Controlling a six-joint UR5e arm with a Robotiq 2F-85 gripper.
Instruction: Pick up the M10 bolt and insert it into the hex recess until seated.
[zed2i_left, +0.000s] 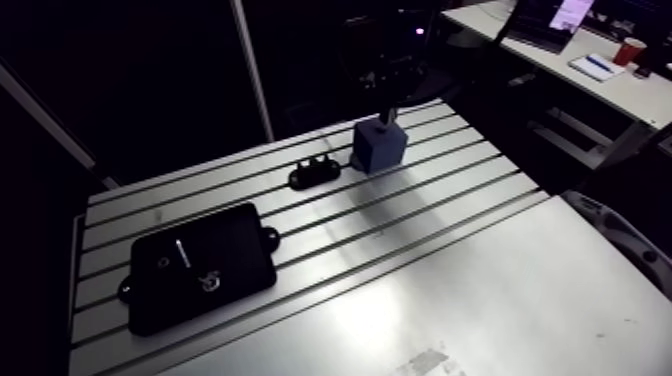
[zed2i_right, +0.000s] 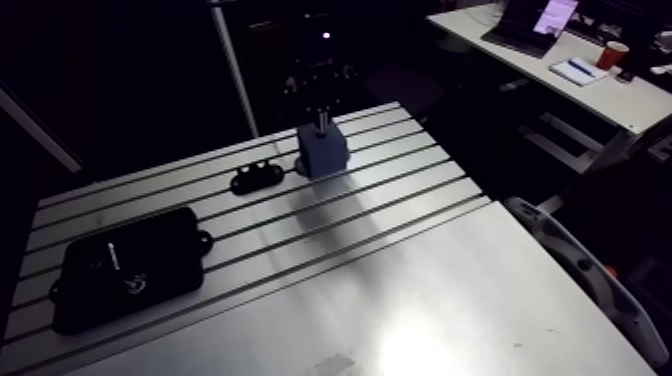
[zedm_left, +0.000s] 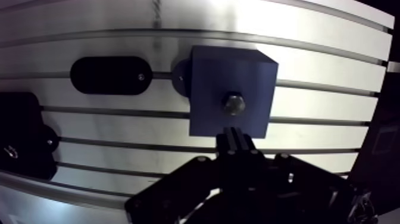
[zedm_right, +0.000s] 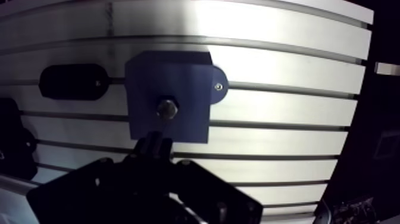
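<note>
Steel-grey bolt (zedm_left: 233, 102) stands upright in the top centre of the blue block (zedm_left: 208, 77), w/ only its round end showing in the wrist view, so it looks already in the recess; whether it's fully seated can't be read from here. Block sits on the slotted table (zedm_left: 321, 107), toward the far edge in the arm view, w/ a small black oval piece (zedm_left: 110, 75) just beside it and a flat black plate (zed2i_left: 200, 265) well apart, nearer the camera. Gripper (zedm_left: 234, 136) hangs right over the block, its tip just beside the bolt, prob. not touching; can't tell if it's open or closed, as the dark housing hides most of it. Handling, as a guess: bolt is solid metal, stiff, small but dense, no risk of crushing, so a firm squeeze is fine. Threads give some bite, but a round shank can swivel or slip if held off-centre. Best hold would be across the shank, approx. mid-height, axis vertical, leaving the hex head free to drop in. Hex flats must line up w/ the recess or it'll sit proud/tilted; a small twist while pressing down should help. Block looks like printed plastic, softer than the bolt, so forcing a misaligned head could chew the recess edges.
</note>
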